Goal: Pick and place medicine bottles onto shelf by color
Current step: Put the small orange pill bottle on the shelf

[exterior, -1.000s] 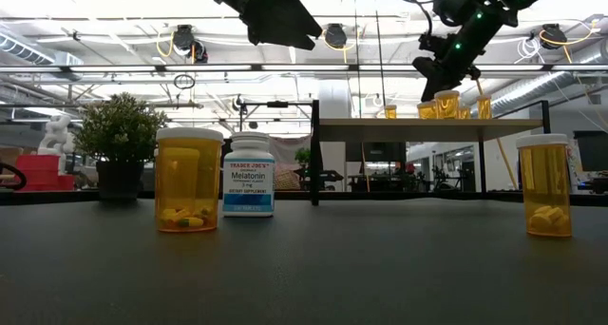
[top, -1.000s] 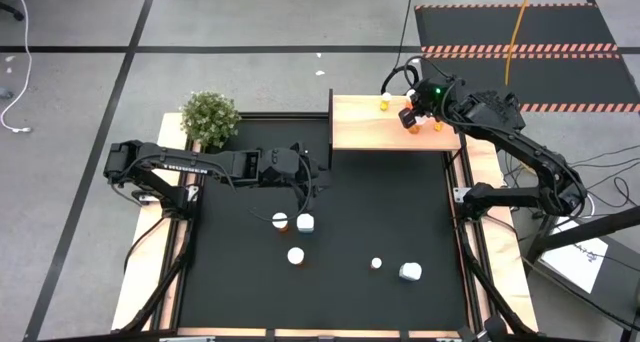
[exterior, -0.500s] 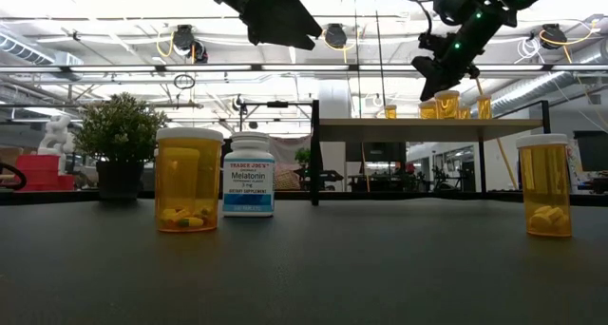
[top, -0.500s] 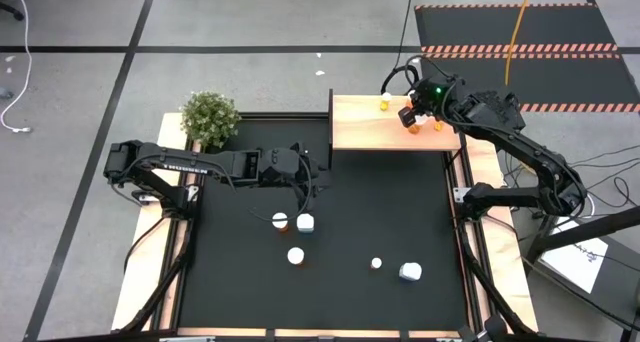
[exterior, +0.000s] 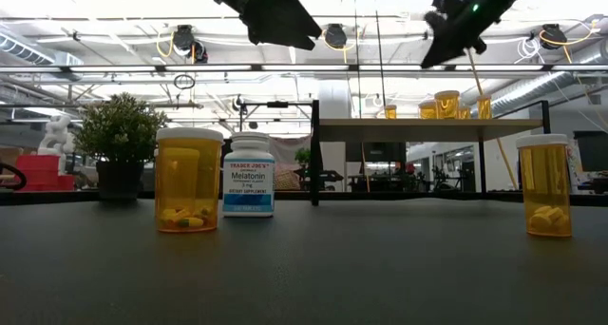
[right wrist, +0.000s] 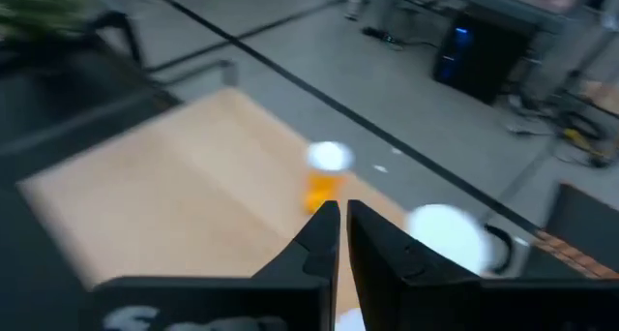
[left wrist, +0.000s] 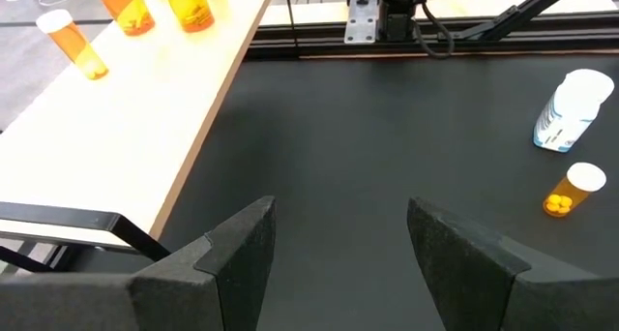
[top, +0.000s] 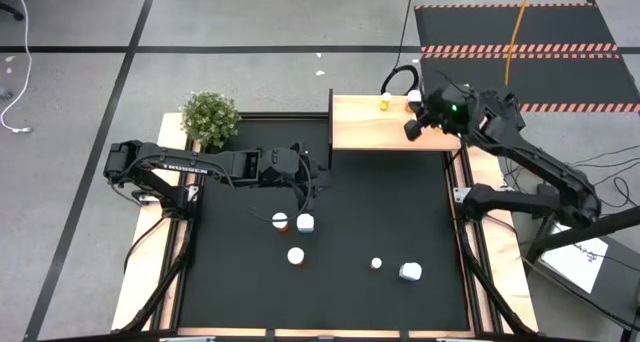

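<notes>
A: What is the shelf (top: pixel 375 122) like?
B: A pale, smooth wooden slab on thin dark legs, at the far right of the matte black worktop (top: pixel 330 282). Small amber bottles with white caps (exterior: pixel 446 105) stand grouped toward its right end.

A: And the right hand (top: pixel 412 128)?
B: Over that right end of the shelf, above the bottles, its dark fingers pressed together with nothing between them.

A: The left hand (left wrist: pixel 338 244)?
B: Raised over the middle of the worktop, its blunt black fingers spread, holding nothing.

A: What else is on the worktop?
B: A fat amber cylinder with pills (exterior: pixel 189 180) just beside a white bottle with a bluish label (exterior: pixel 249 174). Another capped bottle (top: pixel 296 255) stands nearer. Toward the near right are a small amber bottle (top: pixel 376 264) and a white one (top: pixel 409 272).

A: Anything around them?
B: A bushy green potted plant (top: pixel 210 116) at the far left corner, and wooden side rails (top: pixel 145 272) along the edges.
</notes>
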